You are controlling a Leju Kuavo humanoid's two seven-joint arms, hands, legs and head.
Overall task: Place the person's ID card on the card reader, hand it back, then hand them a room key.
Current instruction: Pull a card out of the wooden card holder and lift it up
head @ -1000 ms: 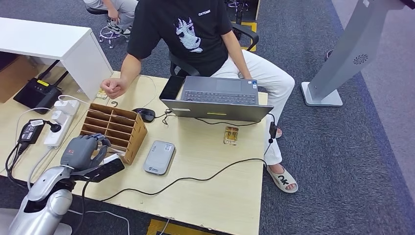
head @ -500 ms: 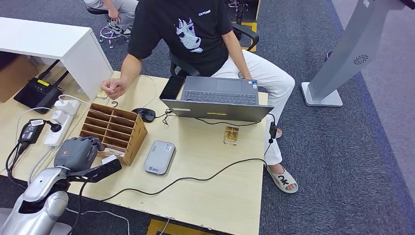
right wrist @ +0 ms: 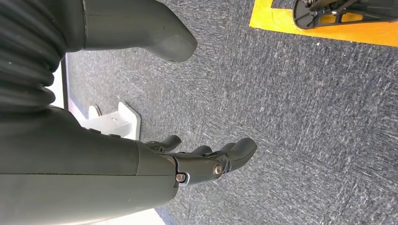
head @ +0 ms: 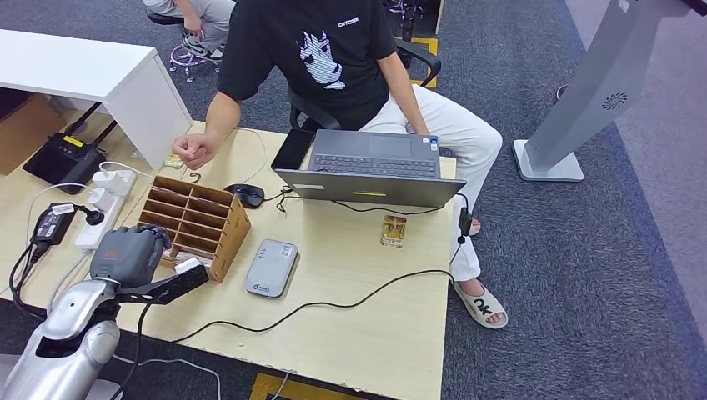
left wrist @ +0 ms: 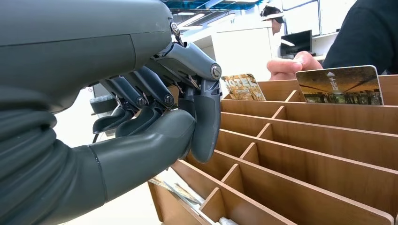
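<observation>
My left hand [head: 127, 252] hovers at the near left corner of the wooden card rack [head: 200, 223]. Its fingers [left wrist: 206, 117] are curled in against the thumb over the rack's front slots, and I see nothing between them. Two room key cards [left wrist: 339, 85] [left wrist: 241, 87] stand upright in the rack's far slots. The grey card reader [head: 272, 267] lies flat to the right of the rack, with no card on it. A yellowish card [head: 393, 230] lies on the table in front of the laptop. My right hand [right wrist: 206, 157] hangs over the carpet, empty, thumb apart from the fingers.
A person in a black shirt sits across the table, one fist [head: 193, 150] resting beyond the rack. An open laptop [head: 371, 171], a mouse [head: 248, 195], a black cable [head: 333, 302] and power strips [head: 98, 208] share the table [head: 375, 333].
My left hand has drawn a little to the left and back from the rack's front corner. The person and the things on the table have not moved.
</observation>
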